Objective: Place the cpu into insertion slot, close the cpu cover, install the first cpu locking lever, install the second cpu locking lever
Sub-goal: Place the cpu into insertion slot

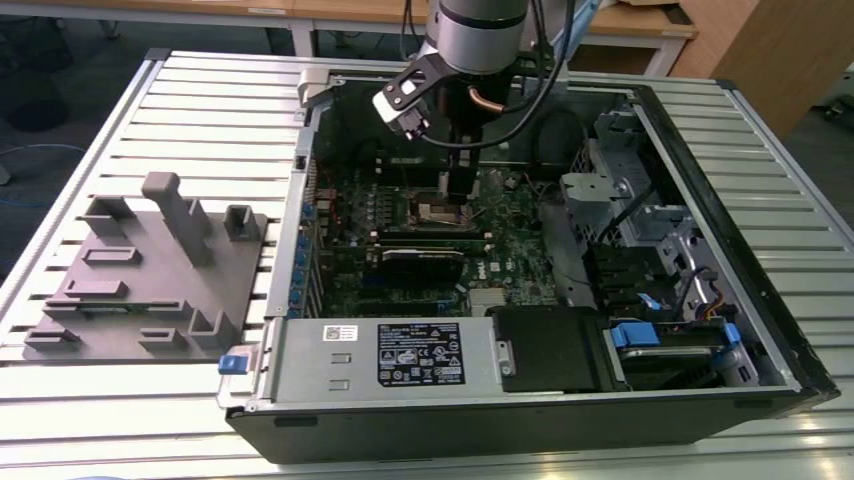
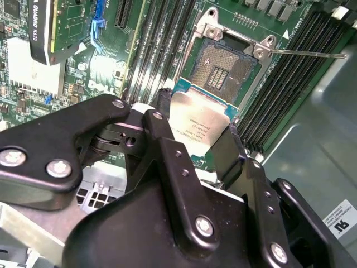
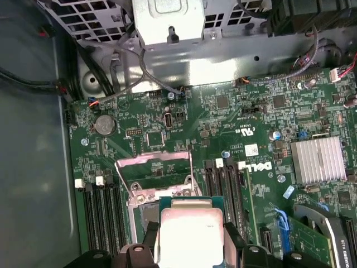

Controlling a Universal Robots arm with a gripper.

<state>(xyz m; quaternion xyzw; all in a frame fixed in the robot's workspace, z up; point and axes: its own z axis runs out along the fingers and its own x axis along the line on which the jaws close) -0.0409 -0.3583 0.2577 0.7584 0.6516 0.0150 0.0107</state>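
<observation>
Exterior view, from that view's left to its right: a grey moulded fixture block with upright pegs [image 1: 147, 290] rests on the pale slatted metal surface [image 1: 174, 90]; beside it lies the open black computer case [image 1: 534, 425], side panel off. The case holds a green motherboard [image 1: 514, 245], a black rectangular card [image 1: 424, 262] seated across the board, a silver-grey labelled metal box [image 1: 387, 355] along the near wall, and a black box [image 1: 554, 350] just beside that. The small square insertion slot [image 1: 443, 212] sits in the board directly under the black gripper [image 1: 461, 185]. In the second wrist view the slot's tan-gold contact field [image 2: 223, 67] lies exposed, and a thin silver wire lever [image 2: 307, 54] points away from one corner across the long black memory slots. In the first wrist view the thin square metal cpu cover [image 3: 153, 167] appears swung up off the slot, green board showing through its cut-out. The gripper [image 2: 198, 129] is closed to chip width, its two black fingers [image 2: 162, 109] clamping opposite edges of the flat square silver-topped cpu [image 2: 198, 120]. The cpu [image 3: 189, 234] hangs just above the slot, not seated, hiding the slot's near edge.
</observation>
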